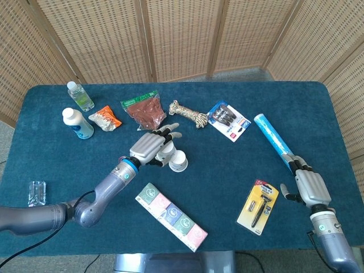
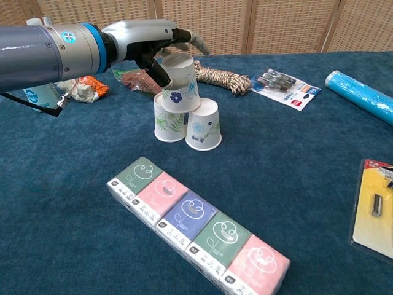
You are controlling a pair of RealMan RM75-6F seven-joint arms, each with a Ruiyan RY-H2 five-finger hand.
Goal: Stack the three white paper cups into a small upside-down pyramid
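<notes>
Nearest, two white paper cups (image 2: 187, 125) printed with leaves and flowers stand upside down, touching, mid-table. Above their junction, the left hand (image 2: 153, 40) clasps a third, blue-flowered cup (image 2: 180, 83), tilted. The right hand (image 1: 309, 186) hovers over the cloth, fingers loosely apart.

The whole table (image 1: 318, 114) is taken in by the head view from high above its near edge, looking steeply down toward the wicker screen (image 1: 182, 40) behind it. The chest view is set low and close, just above the near edge, looking down at the table, with the same screen (image 2: 288, 24) only at the top. Shared by both are the cups (image 1: 173, 156) (image 2: 184, 107) mid-table and the tissue pack (image 1: 170, 216) (image 2: 196, 227) nearer than them.
</notes>
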